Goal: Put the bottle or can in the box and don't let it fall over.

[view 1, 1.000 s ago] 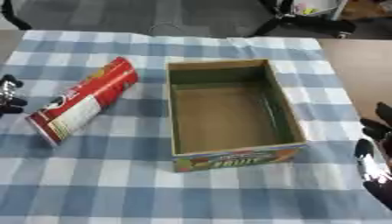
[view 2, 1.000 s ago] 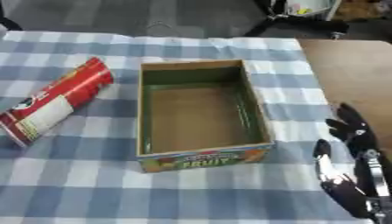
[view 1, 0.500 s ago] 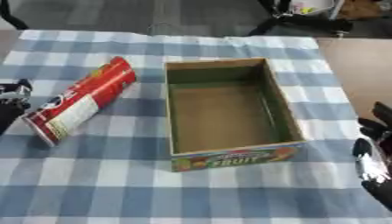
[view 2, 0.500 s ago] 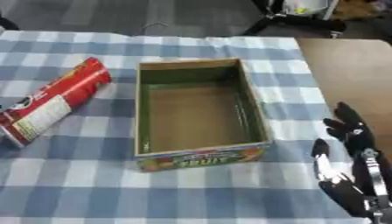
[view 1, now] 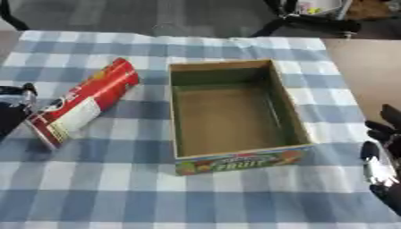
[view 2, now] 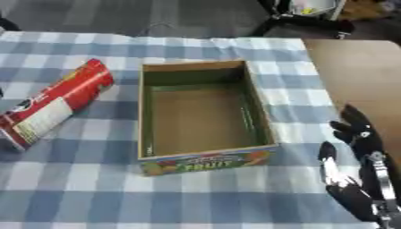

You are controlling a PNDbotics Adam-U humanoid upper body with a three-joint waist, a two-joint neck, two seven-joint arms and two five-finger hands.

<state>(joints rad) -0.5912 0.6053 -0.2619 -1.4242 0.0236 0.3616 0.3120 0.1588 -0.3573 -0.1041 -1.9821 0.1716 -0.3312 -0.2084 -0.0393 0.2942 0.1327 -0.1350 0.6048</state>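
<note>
Two views: the left eye is catching the left hand (view 1: 14, 112); the right eye is not.
Tablecloth (view 1: 117, 192): blue-white checked fabric.
Box (view 1: 235, 159): open cardboard, standing centrally.
Can (view 1: 82, 102): red cylinder lying sideways, touching the left hand; its fingers unclear.
Right hand (view 2: 362, 179): resting open, holding nothing.

The open fruit box (view 1: 235, 114) holds nothing, so its top is free to enter. A red can (view 1: 82, 102) lies on its side just left of it, apart; bare checked tablecloth (view 1: 196, 197) lies in front.
</note>
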